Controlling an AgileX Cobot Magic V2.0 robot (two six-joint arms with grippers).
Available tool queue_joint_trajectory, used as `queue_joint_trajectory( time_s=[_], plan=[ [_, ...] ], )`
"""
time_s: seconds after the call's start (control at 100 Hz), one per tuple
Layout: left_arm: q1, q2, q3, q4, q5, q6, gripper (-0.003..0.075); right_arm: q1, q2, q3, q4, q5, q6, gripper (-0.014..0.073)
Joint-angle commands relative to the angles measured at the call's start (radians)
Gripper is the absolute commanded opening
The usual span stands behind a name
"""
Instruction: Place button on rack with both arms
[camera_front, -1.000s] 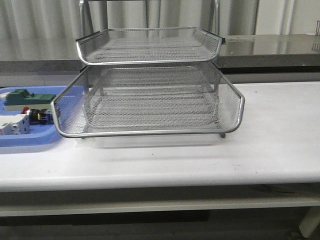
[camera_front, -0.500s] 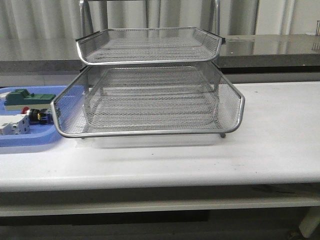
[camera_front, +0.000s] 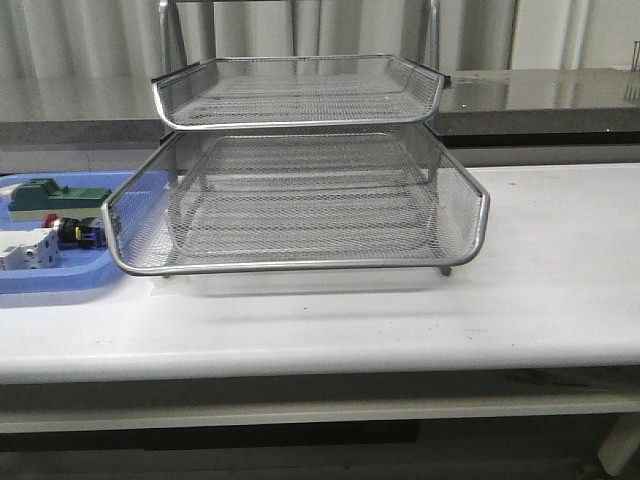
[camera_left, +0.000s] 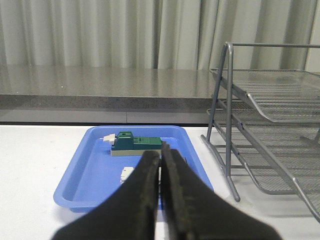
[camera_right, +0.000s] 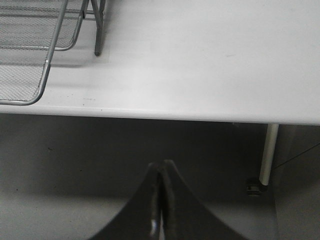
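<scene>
The button (camera_front: 72, 231), red head and black body, lies in the blue tray (camera_front: 60, 285) at the left of the table, next to the rack. The silver wire-mesh rack (camera_front: 300, 200) stands mid-table; it also shows in the left wrist view (camera_left: 270, 130) and the right wrist view (camera_right: 30, 50). My left gripper (camera_left: 160, 155) is shut and empty, before the blue tray (camera_left: 90, 175); its fingers hide the button. My right gripper (camera_right: 161, 165) is shut and empty, above the table's front edge. Neither arm shows in the front view.
A green block (camera_front: 50, 195) and a white boxy breaker (camera_front: 25, 250) lie in the blue tray; the green block also shows in the left wrist view (camera_left: 135, 144). A grey counter (camera_front: 540, 90) runs behind the table. A white table leg (camera_right: 267, 150) stands at the right.
</scene>
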Motion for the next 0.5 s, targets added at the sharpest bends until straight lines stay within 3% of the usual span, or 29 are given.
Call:
queue_joint_trajectory(
  time_s=[0.0, 0.3, 0.49],
  plan=[
    [-0.007, -0.033, 0.045, 0.002, -0.076, -0.011, 0.0004, -0.006, 0.0, -0.034, -0.018, -0.054, 0.0, -0.0068],
    [-0.007, -0.033, 0.045, 0.002, -0.079, -0.011, 0.0004, -0.006, 0.0, -0.034, -0.018, -0.054, 0.0, -0.0068],
    [-0.007, -0.033, 0.045, 0.002, -0.158, -0.011, 0.0004, -0.006, 0.0, -0.034, -0.018, -0.054, 0.0, -0.0068]
  ],
)
